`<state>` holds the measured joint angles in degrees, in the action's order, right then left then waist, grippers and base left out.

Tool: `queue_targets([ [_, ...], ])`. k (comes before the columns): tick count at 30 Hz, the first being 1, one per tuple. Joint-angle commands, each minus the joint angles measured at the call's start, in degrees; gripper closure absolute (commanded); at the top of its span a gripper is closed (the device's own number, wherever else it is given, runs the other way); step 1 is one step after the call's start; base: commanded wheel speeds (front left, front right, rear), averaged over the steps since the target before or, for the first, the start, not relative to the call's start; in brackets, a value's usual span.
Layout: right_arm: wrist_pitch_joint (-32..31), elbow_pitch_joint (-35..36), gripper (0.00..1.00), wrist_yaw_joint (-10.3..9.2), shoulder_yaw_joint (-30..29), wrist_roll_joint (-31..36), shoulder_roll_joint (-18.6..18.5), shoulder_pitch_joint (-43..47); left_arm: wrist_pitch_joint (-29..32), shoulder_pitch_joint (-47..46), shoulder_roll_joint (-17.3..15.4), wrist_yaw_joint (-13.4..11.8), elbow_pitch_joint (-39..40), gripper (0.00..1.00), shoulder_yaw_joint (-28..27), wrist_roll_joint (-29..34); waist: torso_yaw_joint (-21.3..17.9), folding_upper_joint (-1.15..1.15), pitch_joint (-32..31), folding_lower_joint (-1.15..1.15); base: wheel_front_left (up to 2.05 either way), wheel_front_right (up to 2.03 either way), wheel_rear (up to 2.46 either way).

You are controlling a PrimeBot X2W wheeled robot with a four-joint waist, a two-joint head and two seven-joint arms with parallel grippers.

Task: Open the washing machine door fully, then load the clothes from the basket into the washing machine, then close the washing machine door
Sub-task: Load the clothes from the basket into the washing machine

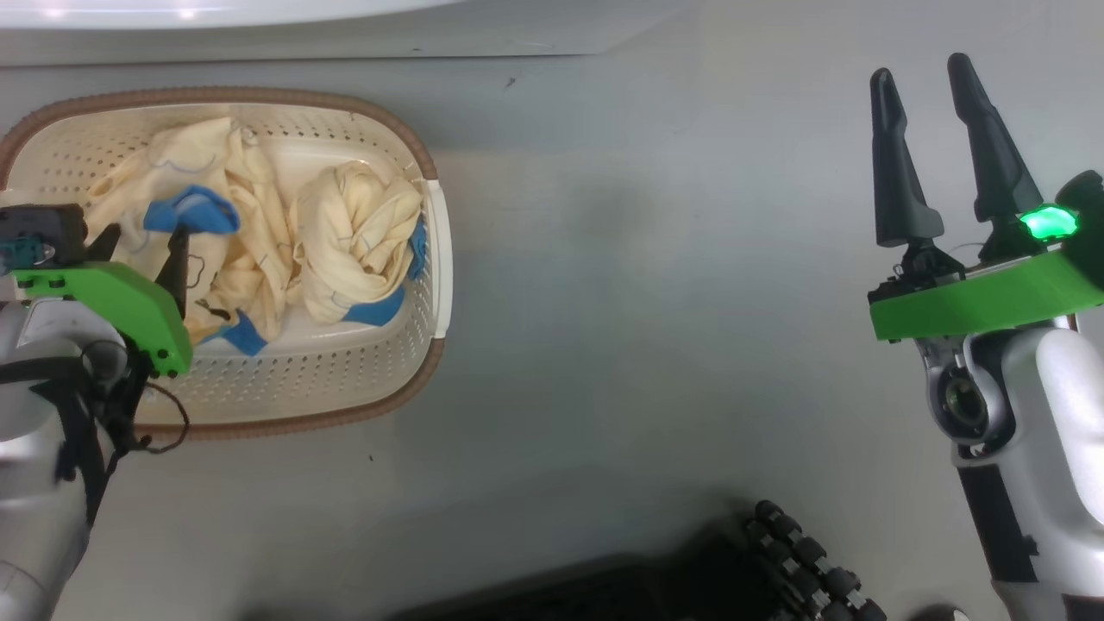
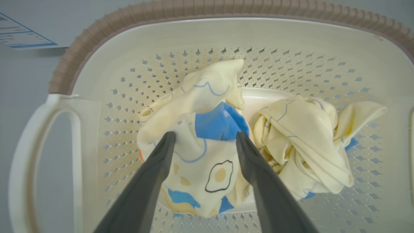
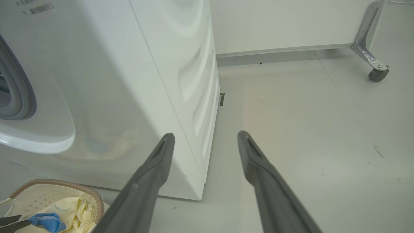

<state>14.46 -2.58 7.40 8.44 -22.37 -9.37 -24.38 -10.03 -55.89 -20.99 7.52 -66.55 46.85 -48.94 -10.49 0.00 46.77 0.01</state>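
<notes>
The cream-white basket [image 1: 345,379] sits on the grey floor at the left and holds both cream-yellow garments with blue patches. My left gripper [image 1: 147,246] reaches into it, open, and its fingers straddle the left garment [image 2: 200,174], which bears an egg print, just below a blue patch [image 2: 220,124]. The second garment [image 2: 307,139] lies bunched beside it. My right gripper [image 1: 919,73] hangs open and empty over bare floor far to the right. In the right wrist view the white washing machine [image 3: 113,97] shows its grey gasket [image 3: 19,94]. The door is out of view.
A blue-edged label [image 2: 19,35] is on the washer behind the basket's rim [image 2: 226,35]. A metal bracket with a castor [image 3: 376,72] stands by the back wall. My own black wheeled base [image 1: 811,561] lies at the bottom of the head view.
</notes>
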Motion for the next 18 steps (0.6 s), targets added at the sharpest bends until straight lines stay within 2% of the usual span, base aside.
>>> queue_targets([
  [1,0.5,1.9,0.00,0.09,1.2,0.6,0.1,0.6,0.2,-0.7,-3.1,0.0,-0.5,0.00,-0.3,-0.6,-0.5,0.00,0.9,-0.01,0.00,0.00,0.00],
  [11,0.5,2.6,0.00,0.09,2.6,0.9,0.5,0.0,2.9,-2.8,-4.1,0.0,-1.8,0.01,4.4,-2.3,-1.6,0.00,2.1,-0.01,0.00,0.00,0.00],
  [12,0.5,2.6,0.00,0.09,2.8,1.0,0.6,0.0,3.1,-2.8,-4.1,0.0,-1.9,0.33,4.8,-2.5,-1.7,0.00,2.1,-0.01,0.00,0.00,0.00],
  [13,0.5,2.5,0.00,0.09,3.0,1.0,0.6,0.0,3.1,-2.8,-4.2,0.0,-1.9,0.53,5.1,-2.7,-1.8,0.00,2.0,-0.01,0.00,0.00,0.00],
  [14,0.5,2.5,0.00,0.09,3.1,1.0,0.6,0.0,3.2,-2.8,-4.3,0.0,-2.0,0.64,5.5,-3.0,-1.9,0.00,1.9,-0.01,0.00,0.00,0.00],
  [15,0.5,2.5,0.00,0.09,3.1,1.0,0.6,0.0,3.2,-2.8,-4.3,0.0,-2.0,0.64,5.5,-3.0,-1.9,0.00,1.9,-0.01,0.00,0.00,0.00],
  [18,0.5,2.5,0.00,0.09,3.6,1.0,0.7,0.0,3.3,-2.8,-4.4,0.0,-2.2,0.97,6.5,-3.7,-2.2,0.00,1.6,-0.01,0.00,0.00,0.00],
])
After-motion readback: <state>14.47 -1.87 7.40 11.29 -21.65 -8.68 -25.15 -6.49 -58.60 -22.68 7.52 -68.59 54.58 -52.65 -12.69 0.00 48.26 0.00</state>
